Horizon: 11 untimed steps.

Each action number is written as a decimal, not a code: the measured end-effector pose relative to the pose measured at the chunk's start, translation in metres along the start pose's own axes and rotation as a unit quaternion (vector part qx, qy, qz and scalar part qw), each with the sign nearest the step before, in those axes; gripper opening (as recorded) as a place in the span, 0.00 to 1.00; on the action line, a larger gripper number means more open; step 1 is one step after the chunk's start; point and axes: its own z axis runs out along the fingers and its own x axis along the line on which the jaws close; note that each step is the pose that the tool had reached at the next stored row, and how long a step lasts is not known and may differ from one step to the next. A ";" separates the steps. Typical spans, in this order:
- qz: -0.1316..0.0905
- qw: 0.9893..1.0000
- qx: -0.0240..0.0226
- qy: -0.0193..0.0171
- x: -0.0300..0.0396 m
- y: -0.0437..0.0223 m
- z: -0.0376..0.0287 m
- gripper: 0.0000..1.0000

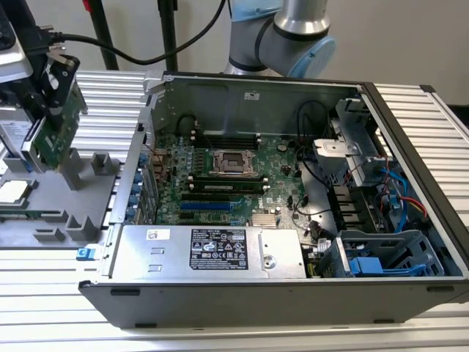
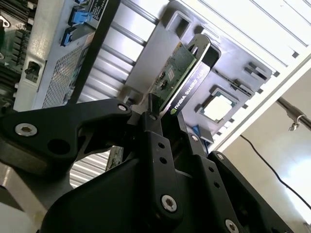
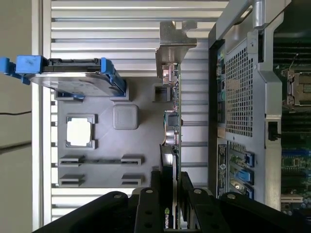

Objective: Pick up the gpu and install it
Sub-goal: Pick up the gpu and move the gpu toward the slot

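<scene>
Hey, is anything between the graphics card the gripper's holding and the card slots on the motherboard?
Yes. The gripper holds the gpu outside the computer case, over the gray tray. The case's rear wall stands between the card and the motherboard slots. The case is open on top, and nothing visible covers the slots.

**Ribbed counter carries a case and a tray**

The pale, slatted metal counter (image 1: 432, 110) bears two things directly: an open computer case (image 1: 242, 301) lying on its side, and a flat grey holder tray (image 3: 107, 145) just beside it — toward the exterior view's left. Slats show around both.
</scene>
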 end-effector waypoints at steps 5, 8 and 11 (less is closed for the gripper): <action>0.000 1.000 0.000 0.000 0.0000 0.0003 -0.0049 0.00; 0.000 1.000 0.000 0.000 -0.0001 0.0005 -0.0076 0.00; 0.000 1.000 0.000 0.000 -0.0001 0.0006 -0.0103 0.00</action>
